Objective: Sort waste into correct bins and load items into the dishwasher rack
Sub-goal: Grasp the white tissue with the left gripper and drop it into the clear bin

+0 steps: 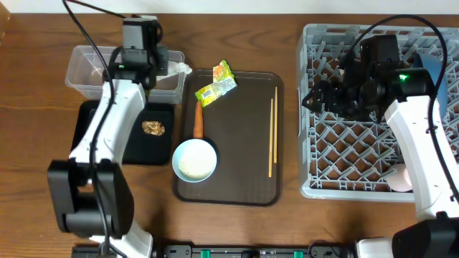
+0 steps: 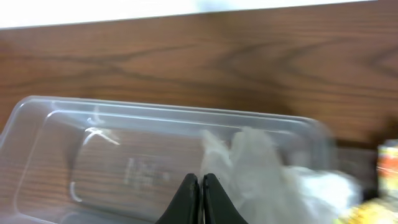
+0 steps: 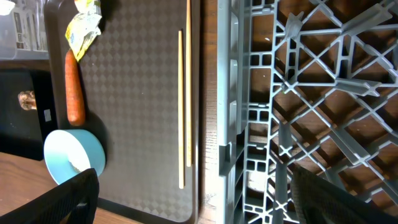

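Observation:
My left gripper (image 1: 159, 63) (image 2: 201, 186) is shut on the white tissue over the right end of the clear tub (image 1: 86, 72) (image 2: 56, 124). The white tissue (image 1: 179, 69) (image 2: 261, 165) hangs from the jaws at that end, out to the right. The yellow-green wrapper (image 1: 217, 84) (image 3: 84, 25), carrot (image 1: 198, 120) (image 3: 75, 87), pale blue bowl of rice (image 1: 194, 159) (image 3: 71, 155) and chopsticks (image 1: 272, 136) (image 3: 184, 106) lie on the brown tray. The brown food lump (image 1: 153, 127) (image 3: 26, 99) sits in the black tray (image 1: 136, 150). My right gripper (image 1: 319, 97) (image 3: 205, 199) is open and empty over the grey rack's (image 1: 358, 143) (image 3: 311, 93) left edge.
The dark brown serving tray (image 1: 237, 172) (image 3: 137, 124) lies between the bins and the rack. A dark blue dish (image 1: 439, 68) stands at the rack's far right and a pinkish cup (image 1: 401, 179) lies in its near right corner.

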You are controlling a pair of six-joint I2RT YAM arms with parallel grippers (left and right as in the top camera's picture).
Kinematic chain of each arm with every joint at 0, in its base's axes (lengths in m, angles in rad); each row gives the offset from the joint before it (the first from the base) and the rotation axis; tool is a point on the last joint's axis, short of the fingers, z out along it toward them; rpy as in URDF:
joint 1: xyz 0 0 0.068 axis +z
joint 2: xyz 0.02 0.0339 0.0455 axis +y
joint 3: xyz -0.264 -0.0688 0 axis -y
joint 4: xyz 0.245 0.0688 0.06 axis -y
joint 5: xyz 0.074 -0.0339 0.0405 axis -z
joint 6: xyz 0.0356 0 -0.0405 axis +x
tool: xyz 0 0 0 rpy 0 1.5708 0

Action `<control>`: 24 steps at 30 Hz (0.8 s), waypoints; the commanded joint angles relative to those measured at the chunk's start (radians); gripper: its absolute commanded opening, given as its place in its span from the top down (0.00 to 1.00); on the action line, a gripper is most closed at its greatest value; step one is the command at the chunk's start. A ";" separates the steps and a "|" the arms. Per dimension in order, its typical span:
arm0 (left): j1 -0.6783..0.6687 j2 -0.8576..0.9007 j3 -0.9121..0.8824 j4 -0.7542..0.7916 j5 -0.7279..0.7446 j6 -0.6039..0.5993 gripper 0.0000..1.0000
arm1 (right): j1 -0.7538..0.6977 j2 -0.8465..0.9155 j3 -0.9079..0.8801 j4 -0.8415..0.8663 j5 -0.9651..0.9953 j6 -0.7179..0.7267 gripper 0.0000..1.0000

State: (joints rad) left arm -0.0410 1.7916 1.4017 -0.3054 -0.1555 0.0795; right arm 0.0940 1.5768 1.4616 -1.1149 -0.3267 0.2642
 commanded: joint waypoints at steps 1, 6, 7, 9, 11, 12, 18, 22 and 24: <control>0.043 0.033 -0.004 0.029 -0.014 -0.019 0.94 | 0.006 -0.007 0.006 -0.002 -0.014 0.012 0.10; 0.069 0.072 -0.004 0.043 -0.014 0.000 0.86 | 0.006 -0.007 0.006 0.001 -0.014 0.012 0.09; 0.069 0.077 -0.004 0.050 -0.016 0.041 0.67 | 0.006 -0.007 0.006 0.002 -0.014 0.012 0.09; 0.068 0.075 -0.003 0.084 -0.076 0.089 0.44 | 0.006 -0.007 0.006 0.001 -0.014 0.012 0.09; 0.060 0.052 0.003 0.130 -0.142 0.089 0.32 | 0.006 -0.007 0.006 -0.001 -0.014 0.012 0.09; 0.054 0.035 0.007 0.135 -0.145 0.089 0.30 | 0.006 -0.007 0.006 -0.002 -0.014 0.012 0.09; -0.051 -0.068 0.011 -0.003 0.169 0.088 0.31 | 0.006 -0.007 0.006 -0.004 -0.014 0.012 0.08; -0.155 -0.038 -0.002 -0.090 0.367 0.089 0.31 | 0.006 -0.007 0.006 -0.004 -0.014 0.013 0.07; -0.216 0.005 -0.012 -0.086 0.369 0.108 0.31 | 0.006 -0.007 0.006 -0.005 -0.014 0.012 0.07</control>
State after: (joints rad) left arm -0.1925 1.7382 1.4017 -0.3843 0.0769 0.1585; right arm 0.0940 1.5768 1.4616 -1.1183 -0.3267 0.2642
